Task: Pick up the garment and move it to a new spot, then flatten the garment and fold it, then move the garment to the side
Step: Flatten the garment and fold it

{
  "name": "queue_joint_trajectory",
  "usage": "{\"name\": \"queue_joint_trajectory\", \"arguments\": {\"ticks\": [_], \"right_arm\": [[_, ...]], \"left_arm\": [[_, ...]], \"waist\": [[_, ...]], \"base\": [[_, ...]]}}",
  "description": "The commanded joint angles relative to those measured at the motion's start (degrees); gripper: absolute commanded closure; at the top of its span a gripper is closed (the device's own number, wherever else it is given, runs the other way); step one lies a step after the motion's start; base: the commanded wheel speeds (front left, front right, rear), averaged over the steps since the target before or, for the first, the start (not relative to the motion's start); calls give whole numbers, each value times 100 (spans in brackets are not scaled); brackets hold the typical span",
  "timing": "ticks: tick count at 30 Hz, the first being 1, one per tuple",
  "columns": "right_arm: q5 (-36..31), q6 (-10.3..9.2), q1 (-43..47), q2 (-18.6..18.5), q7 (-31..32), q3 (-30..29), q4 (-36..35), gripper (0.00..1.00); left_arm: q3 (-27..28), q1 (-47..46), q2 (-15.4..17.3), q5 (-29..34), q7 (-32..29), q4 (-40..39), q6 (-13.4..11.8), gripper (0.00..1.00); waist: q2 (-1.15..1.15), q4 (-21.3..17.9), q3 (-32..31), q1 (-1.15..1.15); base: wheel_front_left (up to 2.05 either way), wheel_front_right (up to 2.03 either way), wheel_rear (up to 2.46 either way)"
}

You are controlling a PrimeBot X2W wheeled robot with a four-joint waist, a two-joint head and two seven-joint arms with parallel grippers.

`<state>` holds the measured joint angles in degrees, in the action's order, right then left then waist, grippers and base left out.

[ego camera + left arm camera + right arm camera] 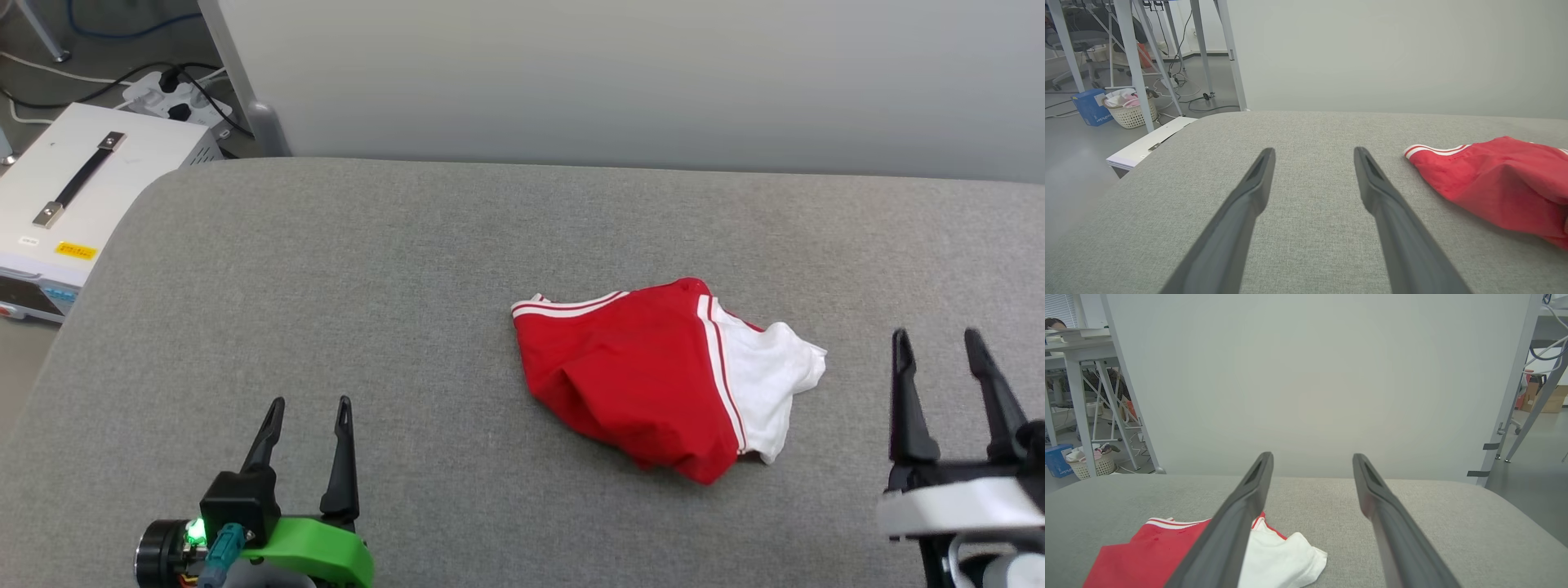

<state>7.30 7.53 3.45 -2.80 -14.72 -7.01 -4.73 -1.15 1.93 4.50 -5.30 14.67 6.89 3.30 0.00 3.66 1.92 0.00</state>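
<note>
A grey padded surface [326,269] spans the middle of the frame. At upper left sit a white case [122,175] and a power strip [175,100]. A pale panel [612,73] runs along the top.

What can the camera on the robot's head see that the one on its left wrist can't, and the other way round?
Head view: the right gripper, open, the white sleeve and a white box with a black handle. Left wrist view: a woven basket, a blue box and desk legs. Both: the red garment, the open left gripper and the grey table.
</note>
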Motion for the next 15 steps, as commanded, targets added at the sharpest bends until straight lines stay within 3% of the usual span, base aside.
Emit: {"name": "queue_joint_trajectory", "arguments": {"ticks": [1, 7, 10, 15], "right_arm": [[-181, -4, -319, -8, -28, -33, -117, 0], [-330, -4, -1457, -569, -28, -3, -408, 0], [-196, -4, -1946, -1022, -28, 214, -26, 0], [328, -4, -2807, -2072, 172, 1100, 752, 0]], "left_arm": [[31, -75, -51, 66, 32, -22, 33, 0], [68, -278, -94, 99, 32, -81, 69, 0], [77, -365, -110, 109, 33, -105, 82, 0], [103, -476, -130, 120, 33, -151, 95, 0]], "waist": [[0, 12, 56, 0], [0, 32, 287, 0], [0, 34, 394, 0], [0, 29, 580, 0]], "base": [[0, 0, 0], [0, 0, 0], [0, 0, 0], [0, 0, 0]]}}
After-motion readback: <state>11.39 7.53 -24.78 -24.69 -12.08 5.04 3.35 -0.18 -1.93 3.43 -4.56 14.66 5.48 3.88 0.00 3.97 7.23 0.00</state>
